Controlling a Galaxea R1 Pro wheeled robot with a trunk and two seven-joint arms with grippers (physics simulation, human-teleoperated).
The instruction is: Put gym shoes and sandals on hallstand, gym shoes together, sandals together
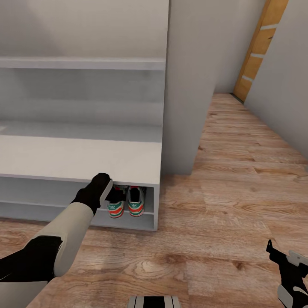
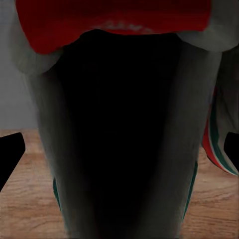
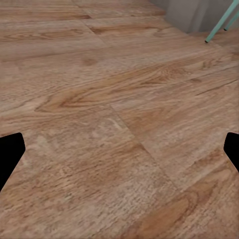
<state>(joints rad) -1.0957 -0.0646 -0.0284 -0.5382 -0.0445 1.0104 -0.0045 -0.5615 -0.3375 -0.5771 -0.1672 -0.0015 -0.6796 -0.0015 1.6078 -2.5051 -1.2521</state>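
The two gym shoes stand side by side, heels toward me, on a shelf level under the bench top at the right end of the hallstand (image 1: 85, 158). The left gym shoe (image 1: 116, 208) has my left gripper (image 1: 114, 193) right at it, fingers spread open on either side. In the left wrist view that shoe (image 2: 119, 20) is very close, its dark opening between the fingertips (image 2: 10, 159). The right gym shoe (image 1: 136, 204) stands against it, its striped side (image 2: 216, 144) showing. My right gripper (image 1: 282, 256) hangs open and empty above the corridor floor (image 1: 222, 222). The two sandals are out of view.
A grey wall section (image 1: 188, 85) stands just right of the hallstand. The plank floor runs past it to a wooden door (image 1: 256, 51) at the back right. Teal furniture legs (image 3: 219, 25) show at the edge of the right wrist view.
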